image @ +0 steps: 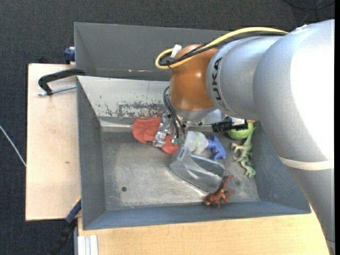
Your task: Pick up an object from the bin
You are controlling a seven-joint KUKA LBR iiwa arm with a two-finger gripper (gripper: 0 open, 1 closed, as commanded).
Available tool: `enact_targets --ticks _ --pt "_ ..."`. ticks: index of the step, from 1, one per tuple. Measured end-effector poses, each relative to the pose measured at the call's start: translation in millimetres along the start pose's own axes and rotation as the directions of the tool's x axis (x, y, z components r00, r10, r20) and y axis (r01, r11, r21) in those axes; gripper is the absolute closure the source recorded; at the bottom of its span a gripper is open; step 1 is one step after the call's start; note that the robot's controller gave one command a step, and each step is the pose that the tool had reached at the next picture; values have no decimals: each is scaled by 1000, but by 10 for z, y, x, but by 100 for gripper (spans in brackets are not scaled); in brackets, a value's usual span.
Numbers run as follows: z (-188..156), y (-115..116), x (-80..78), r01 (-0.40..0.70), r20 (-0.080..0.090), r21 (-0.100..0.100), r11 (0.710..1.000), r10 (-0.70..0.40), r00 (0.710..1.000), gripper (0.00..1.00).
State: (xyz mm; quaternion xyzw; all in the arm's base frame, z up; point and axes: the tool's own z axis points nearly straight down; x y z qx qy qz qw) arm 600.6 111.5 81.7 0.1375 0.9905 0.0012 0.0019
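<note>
Silver arm [276, 89] with an orange wrist cover [191, 81] reaches toward the back wall of the bin [90, 158]. Its jaws sit at a crumpled red thing [144, 129] there; wide or narrow, I cannot tell. A clear cup [199, 170] lies just beside.

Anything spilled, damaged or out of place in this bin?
Nothing looks spilled or broken. The clear container lies tipped on its side among loose toys at the view's right of the bin, and the back wall is scuffed.
</note>
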Motion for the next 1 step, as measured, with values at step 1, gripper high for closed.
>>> enact_targets --ticks 1 --pt "-146 -2 6 0 -3 1 1000 0 1000 100"
